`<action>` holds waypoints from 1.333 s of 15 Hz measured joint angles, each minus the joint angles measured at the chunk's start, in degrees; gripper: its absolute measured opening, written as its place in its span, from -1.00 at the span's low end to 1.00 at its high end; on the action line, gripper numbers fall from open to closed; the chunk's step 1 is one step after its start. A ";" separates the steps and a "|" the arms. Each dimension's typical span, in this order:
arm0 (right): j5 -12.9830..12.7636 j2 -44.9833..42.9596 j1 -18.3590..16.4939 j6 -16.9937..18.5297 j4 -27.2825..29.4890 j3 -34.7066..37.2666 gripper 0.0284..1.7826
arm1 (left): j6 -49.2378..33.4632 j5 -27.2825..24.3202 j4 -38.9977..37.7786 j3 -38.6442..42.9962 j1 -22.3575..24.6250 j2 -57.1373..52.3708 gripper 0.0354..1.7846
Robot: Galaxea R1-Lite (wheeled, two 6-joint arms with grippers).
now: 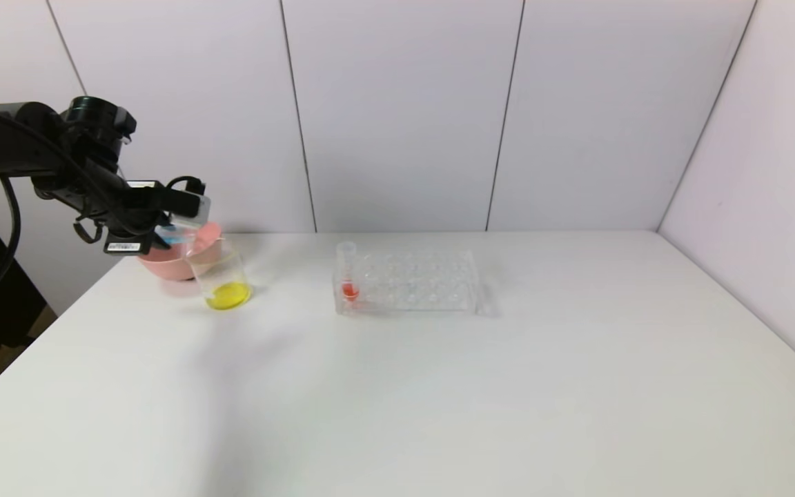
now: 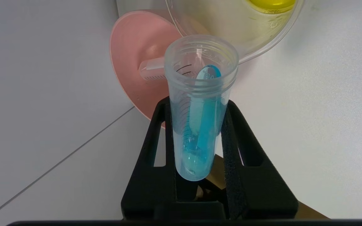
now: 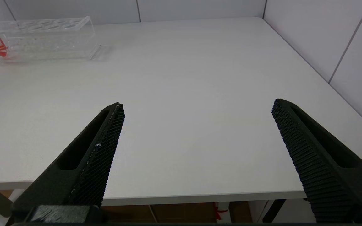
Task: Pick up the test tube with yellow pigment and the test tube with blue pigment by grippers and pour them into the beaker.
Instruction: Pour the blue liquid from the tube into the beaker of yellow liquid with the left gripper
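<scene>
My left gripper point(image 1: 171, 231) is shut on the test tube with blue pigment point(image 2: 200, 119) and holds it tilted, mouth toward the beaker point(image 1: 221, 273). Blue liquid runs along the tube's inner wall up to near its mouth. The beaker stands at the table's back left with yellow liquid point(image 1: 228, 295) in its bottom; its rim point(image 2: 256, 47) lies just beyond the tube's mouth. No tube with a yellow plug shows. My right gripper point(image 3: 198, 105) is open and empty over the table's front edge, out of the head view.
A pink bowl point(image 1: 170, 266) stands just behind the beaker, and a clear empty tube point(image 2: 151, 69) lies in it. A clear many-holed rack point(image 1: 411, 283) at mid-table holds a red-tinted tube point(image 1: 349, 279). Walls close the back and right sides.
</scene>
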 joint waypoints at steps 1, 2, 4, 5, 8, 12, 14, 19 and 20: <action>0.02 0.00 0.00 0.00 -0.01 0.00 0.92 | 0.00 0.68 -0.11 0.00 -0.10 0.04 -0.54; 0.02 0.00 0.00 0.00 0.00 0.00 0.92 | 0.00 1.84 -0.13 0.00 -0.32 0.09 -0.54; 0.00 0.00 0.00 0.00 0.02 0.00 0.92 | 0.02 4.12 -0.15 0.00 -0.88 0.06 -0.54; 0.00 0.00 0.00 -0.02 0.02 0.00 0.92 | 0.06 4.97 -0.15 0.00 -1.21 0.06 -0.54; 0.00 0.00 0.00 0.00 0.00 0.00 0.92 | 0.22 7.23 -0.20 0.00 -1.76 0.04 -0.54; 0.00 0.00 0.00 0.00 0.00 0.00 0.92 | 0.41 7.97 -0.63 0.00 -2.39 0.01 -0.54; 0.02 0.00 0.00 -0.02 -0.01 0.00 0.92 | 0.46 9.13 -0.69 0.00 -2.67 -0.02 -0.54; 0.02 0.00 0.00 -0.02 0.00 0.00 0.92 | 0.63 10.00 -1.00 -0.02 -3.13 -0.07 -0.54; 0.02 0.00 0.00 0.00 0.00 0.00 0.92 | 0.83 10.07 -1.07 -0.02 -3.19 -0.10 -0.54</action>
